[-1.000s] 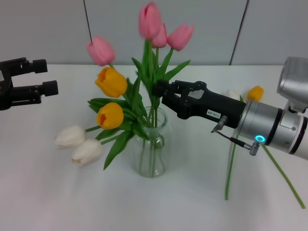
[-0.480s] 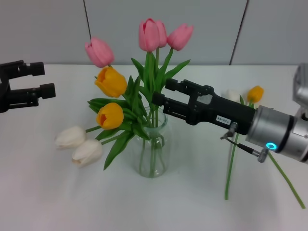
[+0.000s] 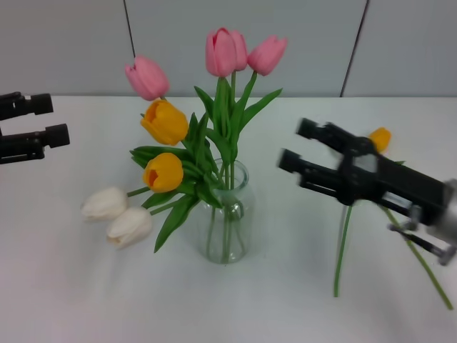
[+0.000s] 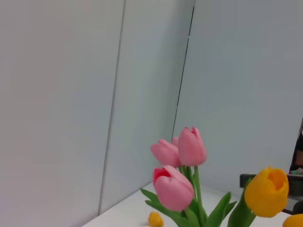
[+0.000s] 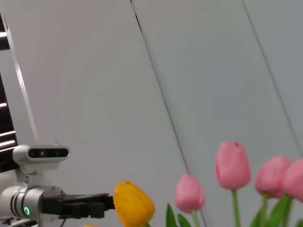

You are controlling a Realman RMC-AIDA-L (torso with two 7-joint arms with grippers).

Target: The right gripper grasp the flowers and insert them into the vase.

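Now, in the head view, the right gripper (image 3: pixel 289 145) has pulled back to the right of the vase (image 3: pixel 227 214), where a moment ago it reached in among the stems above the mouth. Its fingers stand spread apart with nothing between them. The vase sits mid-table, already holding pink tulips (image 3: pixel 226 51), orange tulips (image 3: pixel 165 122) and two white heads (image 3: pixel 118 214) drooping to its left. The flowers (image 3: pixel 343 243) of the task lie on the table to the right, their stems running near-to-far under the arm, an orange bud (image 3: pixel 380 138) showing just behind the gripper; the other buds are hidden. The left gripper (image 3: pixel 57 120) hangs at the far left, apart from everything, fingers parted. My reading: the last bunch is delivered, and the withdrawal sets up the grasp of the lying stems, which is not yet begun.

From the left wrist, wall, table, pink and orange heads (image 4: pixel 182 153) and, behind them, the right gripper show; none of its own fingers.

From the right wrist, pink tulips (image 5: pixel 232 165), an orange one (image 5: pixel 133 204) and, beyond, the left gripper (image 5: pixel 85 205) appear; its own fingers are out of frame.
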